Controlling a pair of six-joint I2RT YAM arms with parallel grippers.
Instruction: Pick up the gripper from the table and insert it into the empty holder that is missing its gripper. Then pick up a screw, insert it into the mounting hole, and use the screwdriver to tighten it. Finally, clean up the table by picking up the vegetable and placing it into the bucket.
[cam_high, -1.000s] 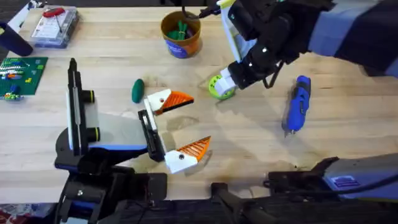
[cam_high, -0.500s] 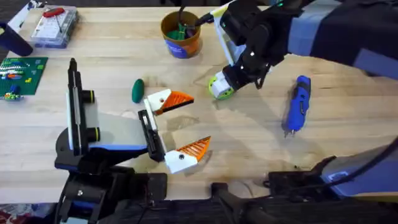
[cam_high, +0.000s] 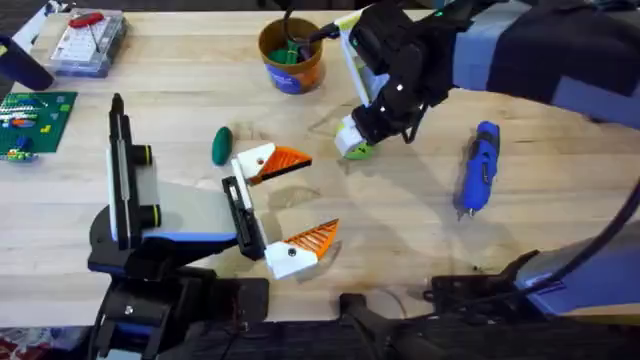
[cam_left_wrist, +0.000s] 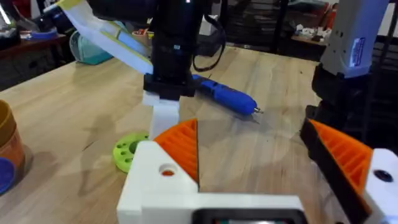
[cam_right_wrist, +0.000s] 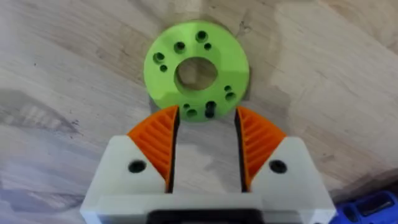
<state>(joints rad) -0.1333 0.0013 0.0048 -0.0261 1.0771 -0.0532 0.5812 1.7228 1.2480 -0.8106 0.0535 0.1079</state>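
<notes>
Your right tool (cam_right_wrist: 204, 146) is hanging just over the table (cam_high: 400, 230) with its orange ribbed pads (cam_right_wrist: 158, 140) parted a little, gripping nothing. The green disc (cam_right_wrist: 196, 70) with the central hole and small screw holes is lying flat on the wood right at the fingertips, its near rim reaching just into the gap between them. From overhead, that tool (cam_high: 352, 138) is sitting over the green disc (cam_high: 356, 150), which is lying between the bucket (cam_high: 291, 55) and the blue screwdriver (cam_high: 477, 166).

The screwdriver is lying on the table well to the right of the disc, untouched. The bucket is standing beyond the disc toward the far edge, with green pieces inside.

Your left tool (cam_high: 290, 205) is resting left of the disc, its fingers spread wide and holding nothing. A dark green vegetable (cam_high: 221, 145) is lying just beside its far finger, on the side away from the disc.
</notes>
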